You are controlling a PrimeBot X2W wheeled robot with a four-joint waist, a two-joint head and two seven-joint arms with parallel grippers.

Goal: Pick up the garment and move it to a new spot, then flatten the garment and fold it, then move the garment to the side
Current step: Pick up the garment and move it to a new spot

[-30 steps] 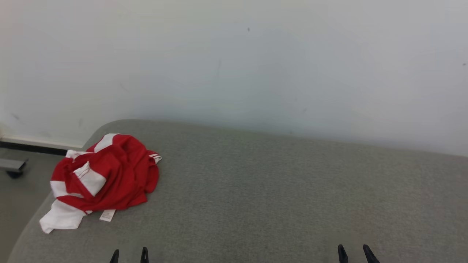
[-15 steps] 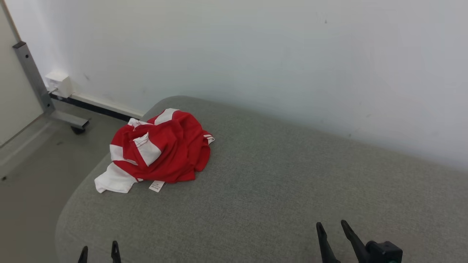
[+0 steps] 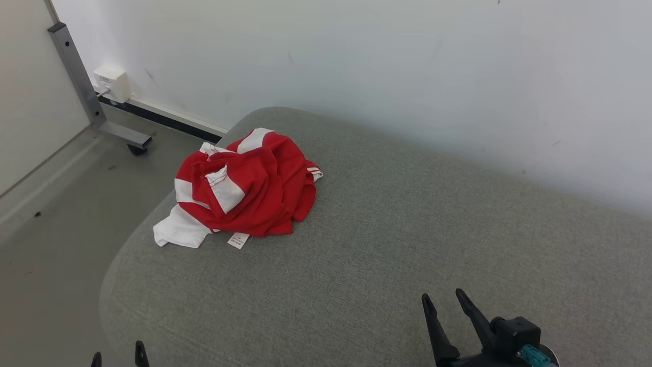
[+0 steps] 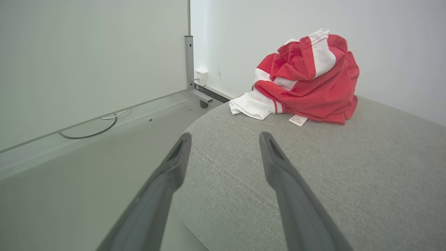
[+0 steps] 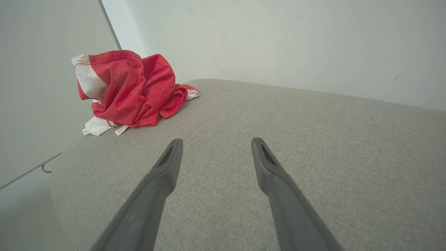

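We see the red-and-white garment (image 3: 244,188) crumpled near the far left corner of the grey upholstered cushion (image 3: 407,229), well apart from our left gripper (image 3: 117,356) and right gripper (image 3: 442,296), both spread wide and empty.

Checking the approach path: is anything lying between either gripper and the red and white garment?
Nothing visible does. Bare grey cushion is all that lies between the garment and the left gripper or the right gripper; both pairs of jaws stand open, short of it.
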